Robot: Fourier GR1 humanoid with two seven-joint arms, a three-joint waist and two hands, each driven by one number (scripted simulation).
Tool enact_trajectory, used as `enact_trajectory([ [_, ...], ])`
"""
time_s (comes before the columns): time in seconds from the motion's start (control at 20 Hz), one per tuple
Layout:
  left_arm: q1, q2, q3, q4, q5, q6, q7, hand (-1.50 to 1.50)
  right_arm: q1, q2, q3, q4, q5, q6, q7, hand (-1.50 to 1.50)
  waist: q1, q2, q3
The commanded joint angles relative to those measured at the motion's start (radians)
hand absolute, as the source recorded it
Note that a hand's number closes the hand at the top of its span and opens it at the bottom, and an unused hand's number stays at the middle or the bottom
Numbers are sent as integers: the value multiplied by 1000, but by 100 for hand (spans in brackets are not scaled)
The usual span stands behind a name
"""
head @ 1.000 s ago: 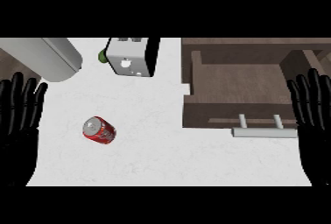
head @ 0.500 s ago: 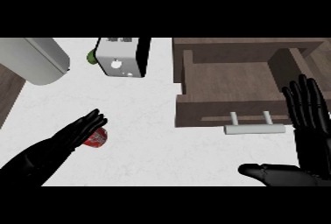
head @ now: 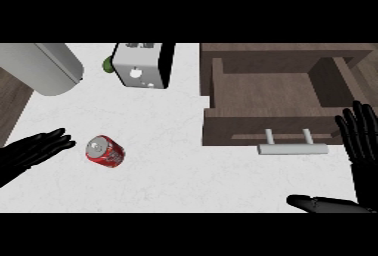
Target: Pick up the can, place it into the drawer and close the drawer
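Note:
A red can (head: 104, 151) stands upright on the white counter (head: 170, 175), left of centre, its silver top facing up. My left hand (head: 35, 150) lies just left of the can, fingers straight and pointing right, a small gap between fingertips and can. The open wooden drawer (head: 277, 87) sits at the upper right, nothing inside it, its pale handle (head: 291, 148) at the front. My right hand (head: 359, 135) stands at the right edge beside the drawer's front, fingers straight and pointing up, thumb (head: 317, 202) stretched left below.
A white toaster (head: 144, 65) stands at the back centre with something green (head: 108, 65) behind its left side. A large grey rounded object (head: 44, 65) fills the back left corner. Dark wood flooring shows past the counter's left edge.
The left hand has drawn back to the left, uncovering the can, which is about where it was. The right hand sits slightly lower at the right edge. The view has shifted.

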Motion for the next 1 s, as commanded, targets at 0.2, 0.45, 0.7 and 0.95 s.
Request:
enact_trajectory([
  [0.2,-80,58,46,113,137,-35,111,-150,126,31,-9,11,-16,60,-112,-150,1,-2,1],
  [0.45,-85,-58,44,147,4,-50,121,-150,123,22,-60,52,-51,92,-150,-150,3,-1,0],
  [0.7,-91,-134,59,147,-76,-61,115,-150,157,38,-59,28,-21,96,-163,-150,4,-2,0],
  [0.95,-179,-188,67,277,-164,-125,84,-150,85,-3,-117,41,-64,118,-85,-150,3,0,0],
])
